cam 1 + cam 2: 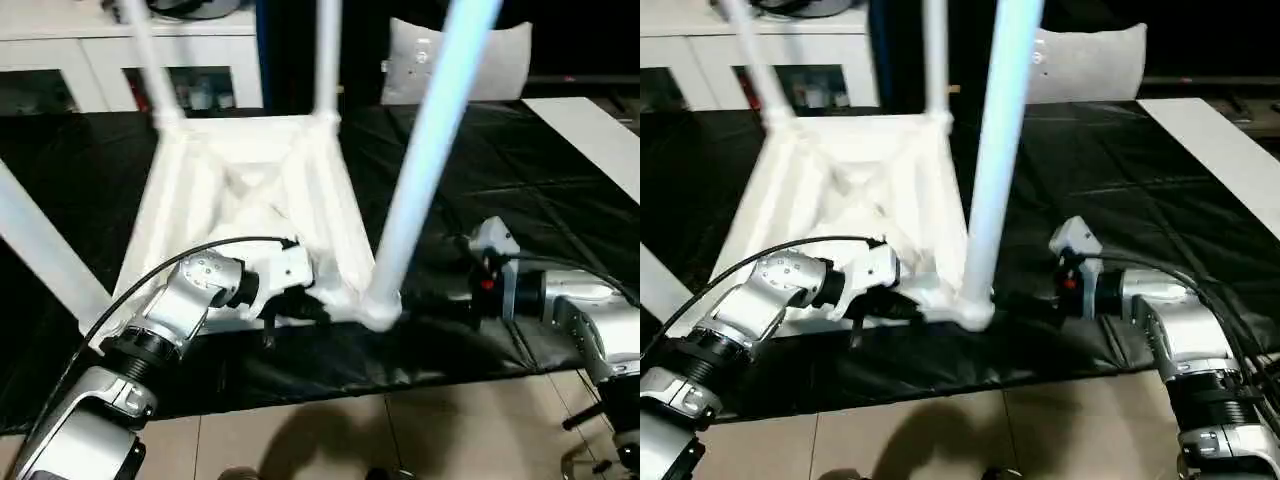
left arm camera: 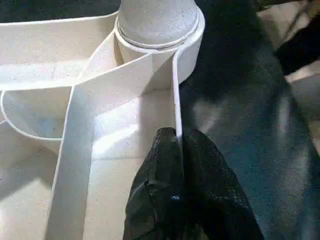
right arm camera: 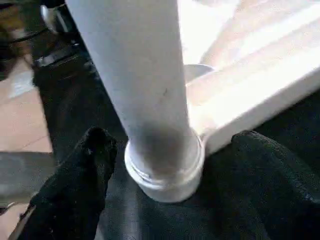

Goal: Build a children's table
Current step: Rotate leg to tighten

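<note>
top (image 1: 250, 190): 1, upside down on black table (image 1: 480, 180) | legs: 4 socketed | my left jaws clenched on top's rim | my right jaws released around near leg (image 3: 145, 90)

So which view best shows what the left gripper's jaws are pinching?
The left wrist view: the left gripper is closed on the thin wall of the table top. In the eye views the gripper reaches that edge, but the pinch itself is too small to make out.

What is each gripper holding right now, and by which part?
The left gripper is pinching the thin side wall of the table top, near its corner socket. The right gripper holds nothing; it stands open around the leg at that socket.
</note>
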{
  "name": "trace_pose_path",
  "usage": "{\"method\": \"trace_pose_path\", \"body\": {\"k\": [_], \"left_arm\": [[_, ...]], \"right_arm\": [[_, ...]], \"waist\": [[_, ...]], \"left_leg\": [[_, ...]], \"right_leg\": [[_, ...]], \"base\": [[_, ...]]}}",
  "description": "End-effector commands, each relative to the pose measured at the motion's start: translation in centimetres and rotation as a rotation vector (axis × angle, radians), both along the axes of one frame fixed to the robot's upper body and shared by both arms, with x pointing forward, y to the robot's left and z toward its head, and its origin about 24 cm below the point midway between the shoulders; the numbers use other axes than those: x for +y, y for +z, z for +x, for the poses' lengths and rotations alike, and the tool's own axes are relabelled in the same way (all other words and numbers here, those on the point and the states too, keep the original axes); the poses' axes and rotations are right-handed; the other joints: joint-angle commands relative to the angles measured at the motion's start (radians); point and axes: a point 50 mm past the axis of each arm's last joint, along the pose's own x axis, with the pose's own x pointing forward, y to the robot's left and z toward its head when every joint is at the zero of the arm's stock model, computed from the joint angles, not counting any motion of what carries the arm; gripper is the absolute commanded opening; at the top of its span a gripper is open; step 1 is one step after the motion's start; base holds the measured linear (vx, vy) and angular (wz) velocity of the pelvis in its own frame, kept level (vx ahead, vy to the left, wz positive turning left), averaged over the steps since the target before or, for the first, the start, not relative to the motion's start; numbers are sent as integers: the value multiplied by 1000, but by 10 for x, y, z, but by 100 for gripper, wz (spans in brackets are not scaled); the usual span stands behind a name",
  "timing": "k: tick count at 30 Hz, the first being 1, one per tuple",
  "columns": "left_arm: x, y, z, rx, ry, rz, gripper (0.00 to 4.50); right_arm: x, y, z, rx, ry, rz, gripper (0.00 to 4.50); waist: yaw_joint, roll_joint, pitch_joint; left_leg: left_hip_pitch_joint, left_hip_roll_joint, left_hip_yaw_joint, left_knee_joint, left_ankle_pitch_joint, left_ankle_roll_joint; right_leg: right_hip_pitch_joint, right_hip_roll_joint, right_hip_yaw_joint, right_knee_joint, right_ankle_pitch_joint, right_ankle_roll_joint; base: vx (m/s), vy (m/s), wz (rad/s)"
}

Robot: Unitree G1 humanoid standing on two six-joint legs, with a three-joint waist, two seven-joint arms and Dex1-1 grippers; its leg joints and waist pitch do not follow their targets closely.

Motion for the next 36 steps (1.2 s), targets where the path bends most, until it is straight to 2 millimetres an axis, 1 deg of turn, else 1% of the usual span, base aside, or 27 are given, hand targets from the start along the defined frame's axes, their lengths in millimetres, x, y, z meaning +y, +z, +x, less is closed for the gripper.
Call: {"method": "trace_pose_path", "body": {"k": [1, 3, 4, 5, 6, 8, 12, 14, 15, 19, 20, 22, 23, 24, 25, 26, 27, 28, 29, 30, 31, 32, 33, 34, 35, 36], "left_arm": [[-15, 1, -7, 2, -131, 26, 0], [-16, 1, -8, 1, -140, 26, 0], [-16, 0, -9, 2, -144, 26, 0], [-17, 0, -9, 4, -148, 24, 0], [-18, 0, -10, 5, -152, 23, 0], [-19, -1, -10, 6, -153, 23, 0], [-18, -2, -11, 11, -157, 23, 0], [-18, -3, -11, 14, -155, 23, 0], [-17, -3, -11, 16, -152, 22, 0], [-16, -3, -11, 26, -131, 12, 0], [-16, -4, -10, 29, -117, 7, 0], [-19, -4, -3, 32, 11, -15, 0], [-19, -4, -1, 31, 43, -23, 0], [-21, -2, 1, 33, 91, -45, 0], [-22, -2, 3, 35, 124, -59, 0], [-25, -1, 5, 39, 183, -82, 0], [-26, 0, 7, 42, 233, -100, 0], [-29, 0, 10, 47, 293, -118, 0], [-32, 1, 14, 35, 378, -127, 0], [-33, 0, 15, 30, 399, -128, 0], [-34, 0, 16, 25, 417, -130, 0], [-35, 1, 19, 16, 455, -134, 0], [-37, 1, 21, 9, 491, -145, 0], [-39, 3, 24, 4, 531, -161, 0], [-42, 4, 25, 2, 556, -174, 0], [-42, 4, 25, 2, 556, -174, 0]], "right_arm": [[6, 1, 0, -8, 43, 4, 370], [8, -1, 0, -1, 53, 4, 350], [9, -2, 0, 5, 61, 6, 350], [11, -3, -1, 12, 69, 8, 330], [12, -4, -2, 23, 79, 10, 324], [13, -5, -2, 30, 85, 12, 305], [13, -5, -3, 43, 98, 22, 271], [14, -5, -3, 55, 105, 34, 241], [15, -6, -4, 61, 109, 43, 241], [19, -5, -7, 72, 115, 83, 212], [20, -5, -8, 74, 115, 94, 209], [31, -6, -8, 78, 44, 148, 206], [33, -7, -7, 75, 17, 147, 205], [36, -9, -5, 69, -27, 130, 205], [37, -11, -3, 64, -57, 117, 205], [40, -14, 3, 49, -144, 92, 205], [43, -17, 8, 41, -223, 73, 204], [45, -20, 15, 45, -332, 62, 204], [46, -22, 25, 42, -489, 40, 204], [47, -22, 27, 42, -524, 35, 202], [47, -23, 28, 42, -550, 33, 200], [48, -23, 31, 46, -601, 33, 200], [51, -23, 33, 44, -637, 32, 200], [54, -22, 35, 27, -666, 36, 200], [58, -19, 37, 4, -676, 77, 200], [58, -19, 37, 4, -674, 81, 200]], "waist": [[-3, -18, -79], [1, -16, -79], [3, -17, -79], [4, -16, -80], [6, -17, -80], [7, -16, -79], [7, -18, -79], [7, -18, -81], [7, -18, -80], [8, -18, -81], [8, -18, -81], [8, -20, -79], [7, -19, -79], [5, -15, -75], [-1, -18, -74], [-7, -19, -71], [-10, -16, -70], [-17, -17, -69], [-45, -4, -69], [-60, 2, -67], [-85, 24, -65], [-89, 34, -64], [-83, 45, -62], [-97, 7, -45], [-94, -27, -41], [-113, -37, -28]], "left_leg": [[-13, 9, 28, -66, -118, 80], [-14, 9, 28, -66, -118, 77], [-12, 10, 28, -67, -119, 75], [-12, 10, 29, -67, -118, 74], [-13, 10, 28, -67, -117, 72], [-13, 10, 28, -67, -118, 68], [-14, 9, 28, -67, -118, 66], [-14, 8, 29, -66, -116, 68], [-14, 8, 29, -66, -115, 68], [-14, 8, 28, -66, -108, 68], [-15, 9, 28, -66, -107, 68], [-15, 8, 28, -67, -104, 64], [-15, 8, 28, -67, -103, 60], [-15, 5, 28, -67, -118, 51], [-13, 0, 29, -64, -144, 38], [-11, -7, 32, -58, -166, 30], [-8, -9, 32, -56, -181, 28], [-9, -11, 31, -53, -194, 24], [-13, -13, 23, -44, -248, 14], [-13, -4, 18, -47, -276, 17], [-12, 37, -3, -70, -369, 31], [-25, 75, -22, -99, -439, 40], [-9, 126, -45, -151, -558, 39], [16, 73, -14, -129, -610, 19], [92, -48, 41, -5, -445, 12], [97, -68, 56, 44, -391, 30]], "right_leg": [[85, -28, 49, -72, -435, -66], [86, -29, 49, -71, -435, -68], [85, -28, 49, -72, -436, -66], [85, -29, 50, -72, -435, -67], [86, -29, 50, -71, -434, -67], [86, -28, 50, -70, -432, -65], [87, -27, 49, -71, -438, -59], [87, -28, 49, -72, -436, -59], [87, -28, 49, -72, -437, -59], [87, -27, 49, -70, -430, -60], [88, -27, 50, -70, -428, -61], [88, -27, 50, -71, -432, -56], [88, -27, 50, -71, -438, -52], [86, -27, 46, -78, -470, -41], [84, -25, 38, -87, -522, -15], [79, -24, 28, -100, -580, 19], [76, -24, 21, -109, -608, 32], [75, -23, 13, -114, -631, 48], [82, -16, -24, -136, -677, 101], [86, -14, -33, -147, -674, 110], [112, -20, -41, -135, -616, 94], [135, -23, -22, -86, -536, 71], [135, -25, 47, 18, -308, -7], [100, -23, 60, -42, -383, -25], [12, -24, -17, -177, -819, 80], [-14, -15, -64, -220, -954, 138]], "base": [[0, 0, 0], [0, 0, 0], [0, 0, 0], [0, 0, 0], [0, 0, 0], [0, 0, 0], [0, 0, 0], [0, 0, 0], [0, 0, 0], [0, 0, 0], [0, 0, 0], [0, 0, 0], [0, 0, 0], [0, 0, 0], [0, 0, 0], [0, 0, 0], [0, 0, 0], [0, 0, 0], [0, 0, 0], [0, 0, 0], [0, 0, 0], [0, 0, 0], [0, 0, 0], [0, 0, 0], [0, 0, 0], [0, 0, 0]]}}
